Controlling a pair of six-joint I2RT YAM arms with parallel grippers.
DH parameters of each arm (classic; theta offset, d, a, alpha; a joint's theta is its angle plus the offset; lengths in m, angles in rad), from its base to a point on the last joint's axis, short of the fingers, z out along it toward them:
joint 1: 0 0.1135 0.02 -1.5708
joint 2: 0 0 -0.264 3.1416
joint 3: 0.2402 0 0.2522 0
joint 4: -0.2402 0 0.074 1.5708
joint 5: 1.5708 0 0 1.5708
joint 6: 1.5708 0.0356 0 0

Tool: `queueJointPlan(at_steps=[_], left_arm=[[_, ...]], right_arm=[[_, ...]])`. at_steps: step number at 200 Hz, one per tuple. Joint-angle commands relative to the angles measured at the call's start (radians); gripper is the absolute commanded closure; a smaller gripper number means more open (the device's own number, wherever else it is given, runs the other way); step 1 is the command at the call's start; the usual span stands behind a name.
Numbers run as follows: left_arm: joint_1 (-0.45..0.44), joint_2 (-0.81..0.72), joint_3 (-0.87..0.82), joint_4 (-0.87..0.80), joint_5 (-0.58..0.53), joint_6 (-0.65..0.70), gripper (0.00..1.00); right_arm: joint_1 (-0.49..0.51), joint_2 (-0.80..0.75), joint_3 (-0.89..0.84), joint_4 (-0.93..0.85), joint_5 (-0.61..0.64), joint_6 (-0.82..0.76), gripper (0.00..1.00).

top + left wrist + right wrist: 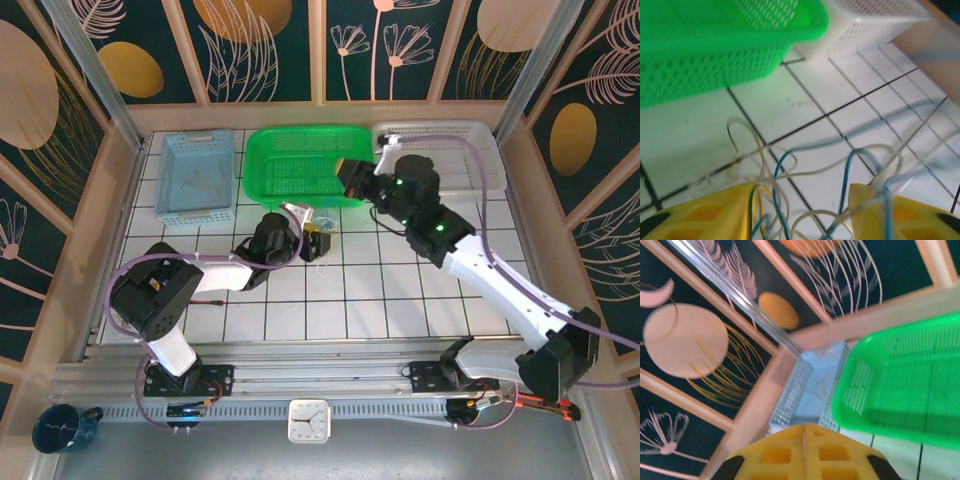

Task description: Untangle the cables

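Observation:
The cables (pixel 775 174) are a loose tangle of thin blue, pale yellow and whitish wires on the white tiles, just in front of the green basket (pixel 715 65). My left gripper (pixel 801 187) is low over them. Its yellow fingers (pixel 725 210) stand apart, with several loops lying between them and draped over both tips. From above, the cables (pixel 325 222) show as a small pale knot at the left gripper (pixel 318 240). My right gripper (pixel 350 175) hovers over the green basket's (pixel 252 180) right side. Its yellow fingers (pixel 775 455) are pressed together on nothing.
A blue basket (pixel 165 175) stands at the back left and a white basket (pixel 440 127) at the back right, flanking the green one. Wooden walls ring the tiled floor (pixel 400 290). The right arm (pixel 480 260) stretches diagonally across the right half.

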State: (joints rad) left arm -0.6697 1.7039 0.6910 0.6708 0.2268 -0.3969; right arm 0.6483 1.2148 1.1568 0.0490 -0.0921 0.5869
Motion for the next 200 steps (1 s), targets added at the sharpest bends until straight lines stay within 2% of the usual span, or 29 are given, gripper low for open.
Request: queueJointPlan(at_steps=[1, 74, 98, 139, 200], left_arm=[[-0.004, 0.004, -0.038, 0.055, 0.008, -0.022, 0.46], [-0.004, 0.035, -0.057, 0.052, 0.009, -0.037, 0.48], [-0.003, 0.016, -0.076, 0.061, 0.015, -0.049, 0.43], [-0.003, -0.102, -0.109, 0.019, -0.005, -0.027, 0.27], [-0.004, -0.223, -0.041, -0.084, 0.058, 0.089, 0.19]], right_arm=[[-0.037, -0.042, 0.046, 0.034, -0.042, 0.018, 1.00], [-0.073, -0.071, 0.003, 0.036, -0.046, 0.036, 1.00], [-0.075, -0.070, -0.004, 0.023, -0.053, 0.031, 1.00], [-0.075, -0.073, -0.053, 0.016, -0.073, 0.026, 1.00], [-0.071, -0.078, -0.086, 0.011, -0.118, 0.025, 1.00]])
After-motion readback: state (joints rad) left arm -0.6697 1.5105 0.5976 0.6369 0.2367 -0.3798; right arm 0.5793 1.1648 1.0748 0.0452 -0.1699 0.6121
